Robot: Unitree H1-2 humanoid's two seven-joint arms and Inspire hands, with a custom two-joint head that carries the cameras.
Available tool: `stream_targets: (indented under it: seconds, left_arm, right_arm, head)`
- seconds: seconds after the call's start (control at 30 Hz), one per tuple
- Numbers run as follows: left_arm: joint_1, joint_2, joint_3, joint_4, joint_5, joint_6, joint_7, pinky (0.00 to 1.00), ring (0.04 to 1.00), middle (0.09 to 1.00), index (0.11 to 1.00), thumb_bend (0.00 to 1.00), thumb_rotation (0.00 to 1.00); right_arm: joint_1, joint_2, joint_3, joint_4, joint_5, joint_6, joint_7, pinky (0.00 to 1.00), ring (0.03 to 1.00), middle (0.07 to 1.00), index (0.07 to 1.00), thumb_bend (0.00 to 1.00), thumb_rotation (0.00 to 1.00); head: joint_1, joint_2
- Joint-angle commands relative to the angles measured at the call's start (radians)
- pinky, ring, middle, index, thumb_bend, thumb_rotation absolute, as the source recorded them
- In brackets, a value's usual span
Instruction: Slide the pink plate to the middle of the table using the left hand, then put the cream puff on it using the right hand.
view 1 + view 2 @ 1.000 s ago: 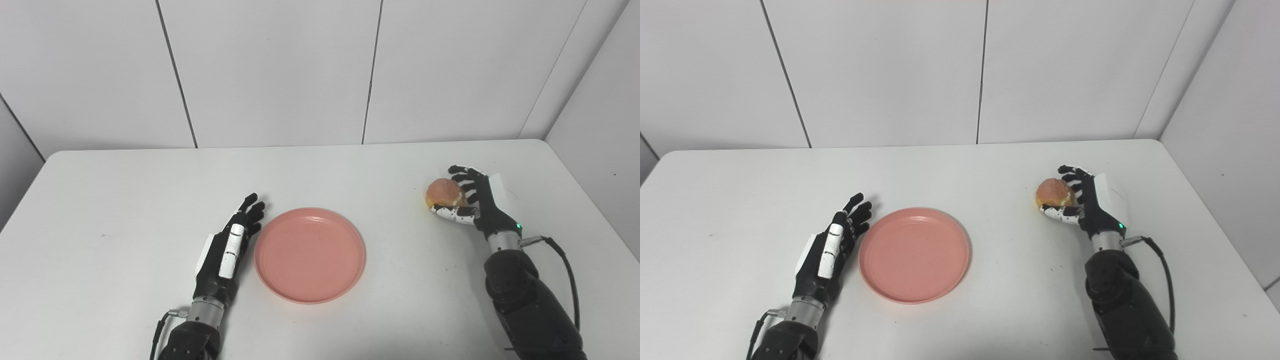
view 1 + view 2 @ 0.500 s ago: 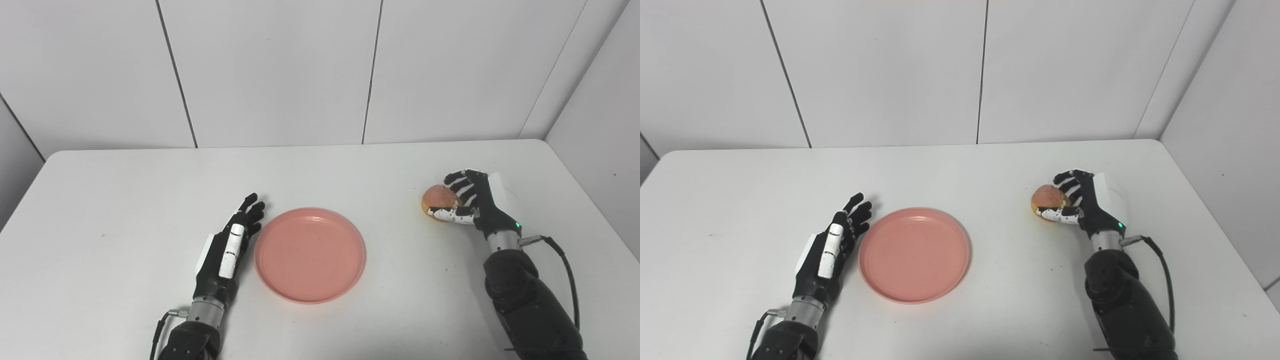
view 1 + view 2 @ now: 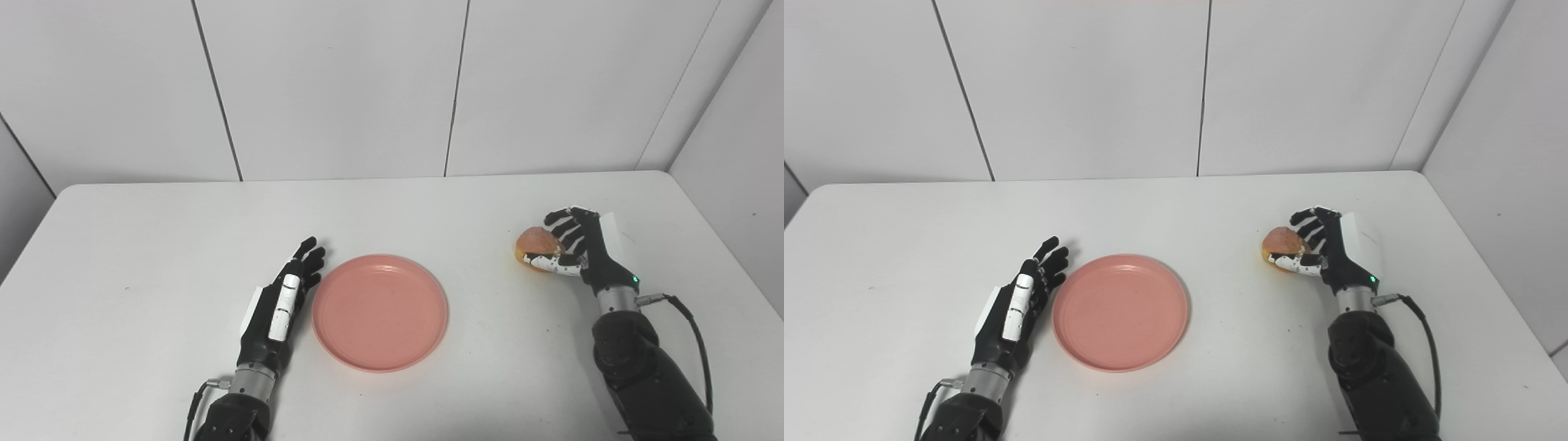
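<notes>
On the white table [image 3: 153, 233] lie 1 pink plate [image 3: 380, 312] and 1 cream puff [image 3: 535, 244], the right hand [image 3: 582, 248] clasping the puff, the left hand [image 3: 278, 306] flat, fingers extended, just beside the plate.

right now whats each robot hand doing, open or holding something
Left robot hand: open, fingers straight, holding nothing, beside the pink plate.
Right robot hand: shut on the cream puff.

It looked like a robot lab test cell: a plain white tabletop [image 3: 392, 208] filled the lower frame, boxed in by bare white wall panels [image 3: 331, 86] with dark seams across the top and a side panel [image 3: 735, 147] at upper right.
</notes>
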Motion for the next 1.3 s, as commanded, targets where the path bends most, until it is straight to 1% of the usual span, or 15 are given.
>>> stream_targets:
  seconds: [0.0,0.03,0.13,0.23,0.3,0.53,0.57,0.6,0.67,0.8,0.97,1.13,1.17,1.2,1.27]
  left_arm:
    - [0.044,-0.003,-0.003,0.029,0.007,-0.009,0.008,0.92,0.915,0.900,0.885,0.60,1.00]
    - [0.045,-0.004,-0.003,0.027,0.006,-0.007,0.009,0.92,0.913,0.898,0.886,0.60,1.00]
    - [0.047,-0.007,-0.005,0.019,0.009,0.001,0.011,0.91,0.912,0.897,0.885,0.61,1.00]
    - [0.048,-0.007,-0.008,0.013,0.010,0.005,0.010,0.92,0.914,0.899,0.888,0.61,1.00]
    - [0.048,-0.009,-0.008,0.017,0.009,0.000,0.012,0.92,0.916,0.900,0.890,0.60,1.00]
    - [0.044,-0.008,-0.012,0.020,0.017,0.003,0.017,0.91,0.914,0.898,0.898,0.61,1.00]
    - [0.044,-0.008,-0.013,0.020,0.020,0.002,0.019,0.91,0.912,0.898,0.900,0.61,1.00]
    - [0.044,-0.009,-0.013,0.019,0.018,0.004,0.021,0.91,0.911,0.897,0.900,0.60,1.00]
    - [0.046,-0.012,-0.013,0.014,0.014,0.009,0.022,0.90,0.908,0.895,0.896,0.60,1.00]
    - [0.047,-0.013,-0.014,0.007,0.013,0.016,0.020,0.91,0.909,0.894,0.895,0.60,1.00]
    - [0.046,-0.015,-0.014,0.007,0.016,0.017,0.025,0.91,0.905,0.893,0.891,0.60,1.00]
    - [0.046,-0.015,-0.021,0.009,0.029,0.014,0.030,0.91,0.902,0.891,0.891,0.60,1.00]
    - [0.046,-0.016,-0.022,0.008,0.030,0.014,0.031,0.90,0.899,0.887,0.888,0.60,1.00]
    - [0.047,-0.017,-0.023,0.006,0.031,0.017,0.031,0.91,0.898,0.887,0.889,0.60,1.00]
    - [0.047,-0.016,-0.027,0.002,0.035,0.023,0.032,0.91,0.899,0.888,0.890,0.60,1.00]
  right_arm:
    - [-0.024,-0.008,-0.015,-0.042,0.020,-0.089,-0.023,0.33,0.409,0.431,0.519,0.51,0.00]
    - [-0.023,-0.007,-0.014,-0.047,0.020,-0.099,-0.023,0.37,0.438,0.447,0.517,0.51,0.00]
    - [-0.017,-0.005,-0.007,-0.074,0.008,-0.103,-0.017,0.41,0.467,0.465,0.511,0.52,0.00]
    - [-0.012,-0.002,-0.004,-0.097,0.006,-0.107,-0.011,0.37,0.440,0.455,0.515,0.51,0.00]
    - [-0.009,0.003,-0.001,-0.115,0.014,-0.129,-0.007,0.35,0.419,0.448,0.516,0.51,0.00]
    - [0.005,0.028,0.011,-0.179,0.022,-0.154,0.023,0.34,0.413,0.445,0.513,0.51,0.00]
    - [0.007,0.033,0.015,-0.186,0.024,-0.157,0.029,0.30,0.370,0.428,0.514,0.51,0.00]
    - [0.009,0.038,0.020,-0.196,0.021,-0.157,0.035,0.28,0.357,0.423,0.514,0.51,0.00]
    - [0.014,0.047,0.030,-0.214,0.013,-0.157,0.044,0.35,0.419,0.453,0.511,0.51,0.00]
    - [0.025,0.064,0.048,-0.234,0.041,-0.187,0.075,0.41,0.463,0.470,0.506,0.52,0.00]
    - [0.046,0.104,0.072,-0.254,0.067,-0.224,0.117,0.40,0.452,0.463,0.510,0.52,0.00]
    - [0.068,0.136,0.110,-0.252,0.032,-0.254,0.123,0.41,0.461,0.461,0.517,0.52,0.00]
    - [0.074,0.143,0.121,-0.255,0.002,-0.253,0.113,0.37,0.431,0.453,0.520,0.51,0.00]
    - [0.080,0.150,0.130,-0.261,-0.027,-0.248,0.103,0.30,0.376,0.452,0.520,0.51,0.00]
    - [0.089,0.161,0.144,-0.262,-0.030,-0.277,0.103,0.30,0.377,0.459,0.518,0.52,0.00]
  head:
    - [0.001,-0.001]
    - [0.002,-0.001]
    - [0.005,0.000]
    - [0.006,0.001]
    - [0.008,0.001]
    - [0.014,0.002]
    - [0.014,0.002]
    - [0.014,0.002]
    - [0.015,0.004]
    - [0.016,0.004]
    - [0.018,0.006]
    - [0.024,0.010]
    - [0.025,0.011]
    - [0.027,0.012]
    - [0.030,0.014]
